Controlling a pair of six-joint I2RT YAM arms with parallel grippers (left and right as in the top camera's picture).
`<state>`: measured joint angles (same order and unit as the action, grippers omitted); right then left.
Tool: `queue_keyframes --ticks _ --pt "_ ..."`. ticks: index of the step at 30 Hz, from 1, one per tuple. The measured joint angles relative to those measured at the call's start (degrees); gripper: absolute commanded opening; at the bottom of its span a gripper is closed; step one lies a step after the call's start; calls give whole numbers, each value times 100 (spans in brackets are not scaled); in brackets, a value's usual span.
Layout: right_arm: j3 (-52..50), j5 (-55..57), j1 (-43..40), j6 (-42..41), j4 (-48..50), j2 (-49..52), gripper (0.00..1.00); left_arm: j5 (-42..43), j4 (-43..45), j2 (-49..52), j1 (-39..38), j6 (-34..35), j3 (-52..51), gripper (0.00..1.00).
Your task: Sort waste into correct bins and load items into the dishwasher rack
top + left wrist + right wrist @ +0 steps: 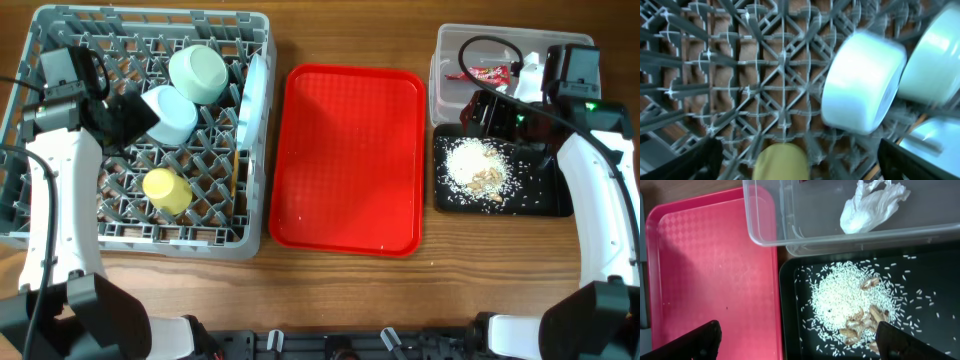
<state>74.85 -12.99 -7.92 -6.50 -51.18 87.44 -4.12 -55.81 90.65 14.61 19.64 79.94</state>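
Observation:
The grey dishwasher rack (60,225) at the left holds a pale green bowl (200,72), a pale blue bowl (172,115), a yellow cup (167,190), a white plate (255,90) on edge and a chopstick (236,172). My left gripper (125,120) hangs open and empty over the rack (740,75), beside the blue bowl (862,82) and above the cup (781,161). My right gripper (492,112) is open and empty (800,345) over the far-left edge of the black tray (790,305), which holds rice scraps (850,300). The clear tub (765,225) holds the tissue (872,205) and the red wrapper (490,72). The fork is not visible.
The large red serving tray (350,160) lies between the rack and the bins; it also shows in the right wrist view (710,265). A few specks lie on it. The green bowl (935,55) sits just right of the blue one. Wooden table (330,290) runs along the front.

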Motion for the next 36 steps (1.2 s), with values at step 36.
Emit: queue_keyframes --ticks 36 --pt "-905 603 0 103 -752 -3987 100 721 -258 -5224 -1307 -1810 -1683 100"
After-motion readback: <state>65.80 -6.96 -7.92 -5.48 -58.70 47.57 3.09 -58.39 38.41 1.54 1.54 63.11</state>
